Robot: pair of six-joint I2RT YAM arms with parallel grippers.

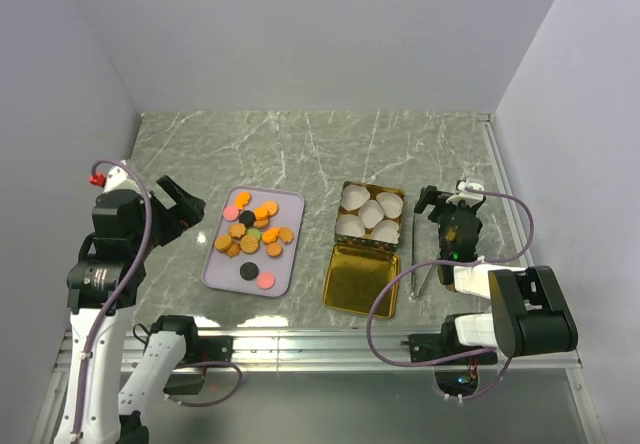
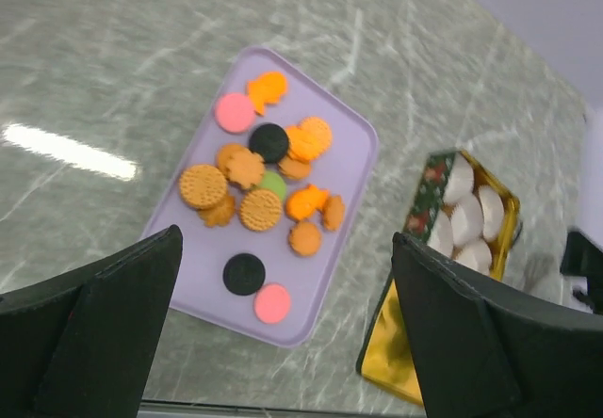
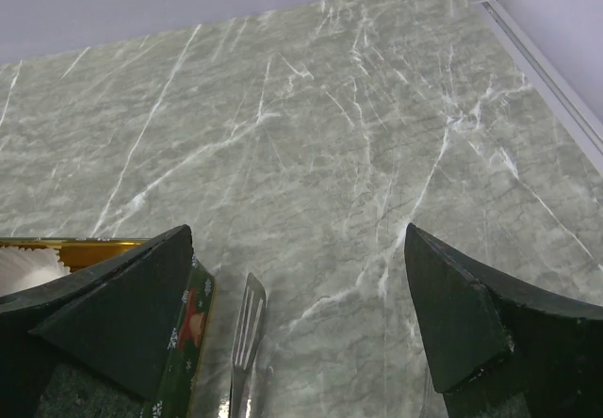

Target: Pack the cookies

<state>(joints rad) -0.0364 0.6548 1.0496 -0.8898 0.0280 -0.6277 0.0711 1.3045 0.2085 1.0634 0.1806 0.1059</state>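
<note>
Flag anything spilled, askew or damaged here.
Nothing stands out. All cookies lie on the purple tray; the gold tin is open, paper cups inside, its lid flat in front, tongs beside it.

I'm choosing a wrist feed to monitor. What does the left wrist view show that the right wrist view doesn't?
Only left wrist: the cookies on the purple tray, and the gold lid. Only right wrist: a metal utensil lying beside the tin, and the table's corner rail. Both: the marble table and the tin with white paper cups.
</note>
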